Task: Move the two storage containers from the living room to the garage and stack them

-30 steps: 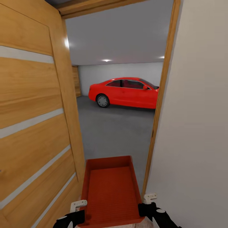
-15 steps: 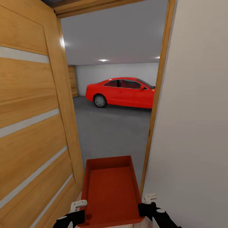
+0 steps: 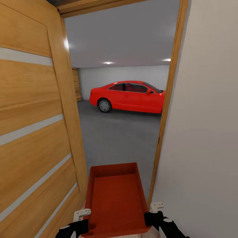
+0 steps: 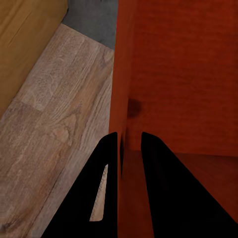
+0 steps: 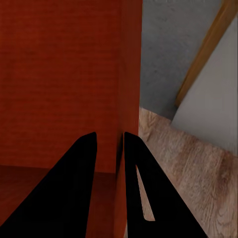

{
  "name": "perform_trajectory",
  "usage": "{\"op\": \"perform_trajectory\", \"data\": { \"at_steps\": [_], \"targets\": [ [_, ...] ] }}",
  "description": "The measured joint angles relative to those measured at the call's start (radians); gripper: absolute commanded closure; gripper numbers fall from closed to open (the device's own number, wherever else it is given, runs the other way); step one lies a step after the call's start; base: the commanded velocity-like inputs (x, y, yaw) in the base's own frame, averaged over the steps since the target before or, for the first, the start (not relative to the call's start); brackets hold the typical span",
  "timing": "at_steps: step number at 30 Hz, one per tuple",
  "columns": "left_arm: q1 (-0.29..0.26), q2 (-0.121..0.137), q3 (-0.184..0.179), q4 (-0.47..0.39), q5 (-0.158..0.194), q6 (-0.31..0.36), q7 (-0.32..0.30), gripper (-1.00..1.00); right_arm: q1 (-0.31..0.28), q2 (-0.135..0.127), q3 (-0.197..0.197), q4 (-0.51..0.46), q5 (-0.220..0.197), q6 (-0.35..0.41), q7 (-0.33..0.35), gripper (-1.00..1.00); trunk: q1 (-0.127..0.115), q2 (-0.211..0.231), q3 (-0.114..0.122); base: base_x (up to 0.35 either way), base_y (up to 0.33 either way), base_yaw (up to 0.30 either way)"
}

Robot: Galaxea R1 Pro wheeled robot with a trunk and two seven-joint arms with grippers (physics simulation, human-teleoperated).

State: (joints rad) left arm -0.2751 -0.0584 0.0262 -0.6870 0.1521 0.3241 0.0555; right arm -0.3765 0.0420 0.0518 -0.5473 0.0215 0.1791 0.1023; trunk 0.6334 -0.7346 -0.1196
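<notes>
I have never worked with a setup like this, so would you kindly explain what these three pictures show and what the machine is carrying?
This is a simulated wheeled robot with two arms. The large picture comes from its head camera; the other two come from cameras near each end effector. The left end effector and right end effector each pinch a side wall of one orange-red rectangular open-topped bin, carried in front. Ahead, between an open wooden door and a pale wall, lies a garage with a dark grey concrete floor and a red car. Light wood planks lie underneath.
</notes>
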Motion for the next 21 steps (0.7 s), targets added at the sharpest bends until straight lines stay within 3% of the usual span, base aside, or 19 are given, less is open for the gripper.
{"op": "perform_trajectory", "data": {
  "at_steps": [15, 21],
  "targets": [
    [0.0, 0.0, 0.0, 0.0, 0.001, -0.001, 0.0, 1.0, 0.0, 0.0, 0.0, 0.0, 0.001, 0.0, 0.0, 1.0, 0.0, 0.0, 0.0, 0.154, 0.216, 0.0],
    [0.0, 0.0, 0.0, 0.0, 0.001, -0.001, 0.0, 1.0, -0.001, 0.0, 0.001, 0.0, 0.0, 0.0, -0.001, 1.0, 0.0, 0.0, 0.0, 0.019, 0.038, 0.0]
  ]
}}
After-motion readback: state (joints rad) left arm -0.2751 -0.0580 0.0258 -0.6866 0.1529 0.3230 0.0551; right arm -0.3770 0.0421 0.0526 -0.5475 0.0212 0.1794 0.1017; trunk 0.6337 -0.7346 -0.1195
